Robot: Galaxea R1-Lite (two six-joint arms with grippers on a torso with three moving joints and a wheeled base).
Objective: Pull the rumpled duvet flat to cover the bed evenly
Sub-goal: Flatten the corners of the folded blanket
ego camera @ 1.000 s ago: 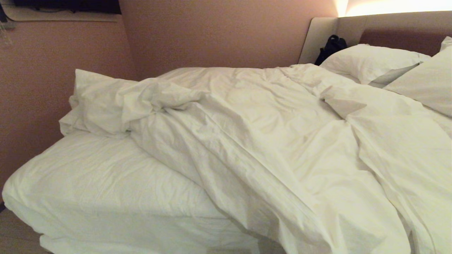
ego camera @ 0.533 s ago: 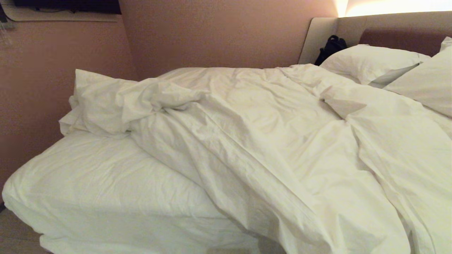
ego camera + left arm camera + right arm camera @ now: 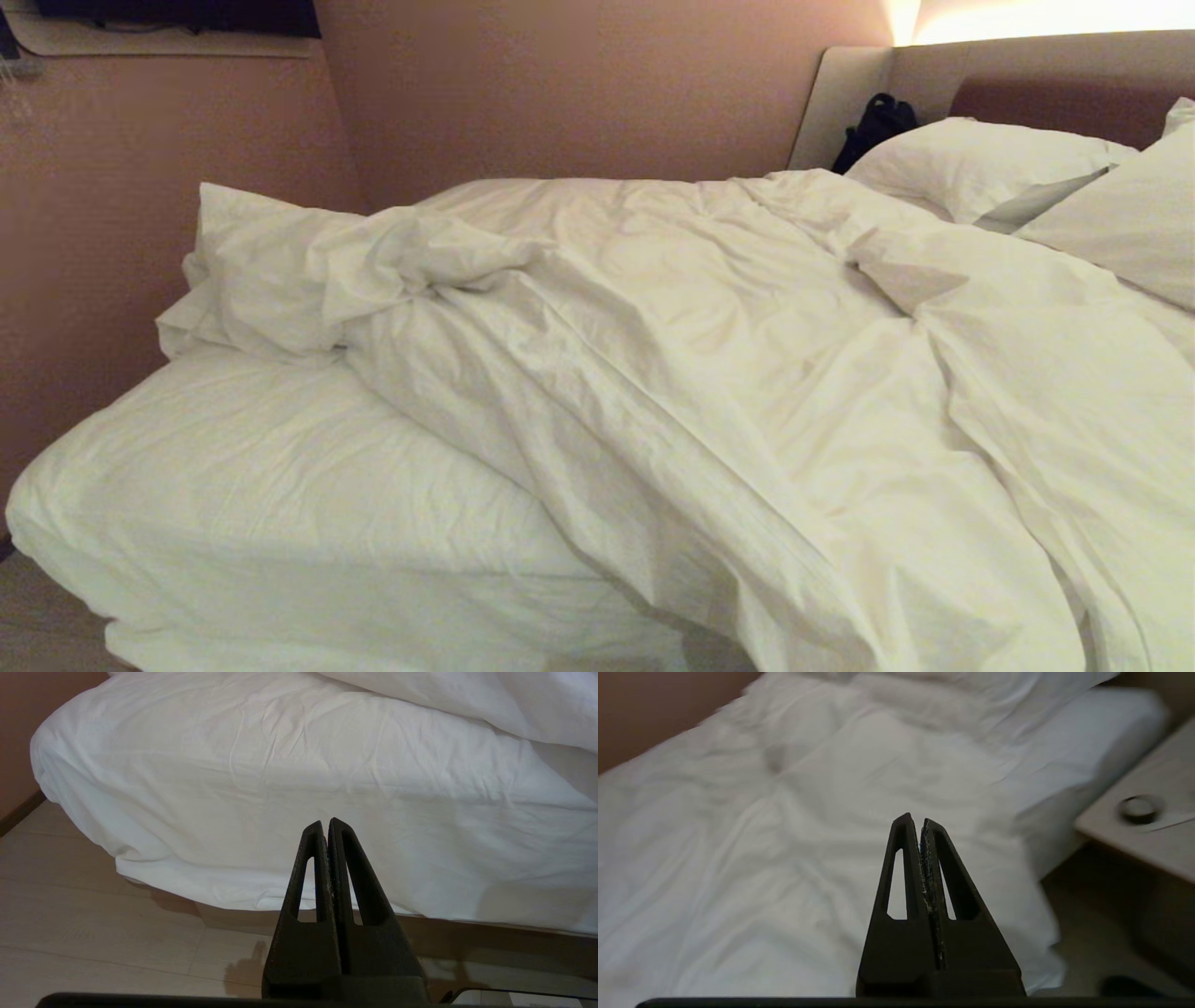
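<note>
Left tool (image 3: pixel 325 823) parked low off the bed (image 3: pixel 233 523) corner, tips pressed together, nothing held. Right tool (image 3: pixel 917 820) above the near side of the duvet (image 3: pixel 709 392), tips likewise together and empty. Duvet lies bunched diagonally, draped over the near edge, heaped toward the far wall; the foot-end sheet beside the heap is bare. Advice: spread the tips first, pinch a thick fold at the near hem, pull low and slowly toward the foot. Pillows (image 3: pixel 980 163) beyond the heap: leave alone.

White bedding — plain, unpatterned.
The duvet (image 3: pixel 709 373) and pillows (image 3: pixel 980 163) white; headboard (image 3: pixel 1055 79) beige and maroon; wall (image 3: pixel 560 93) dusty pink.
</note>
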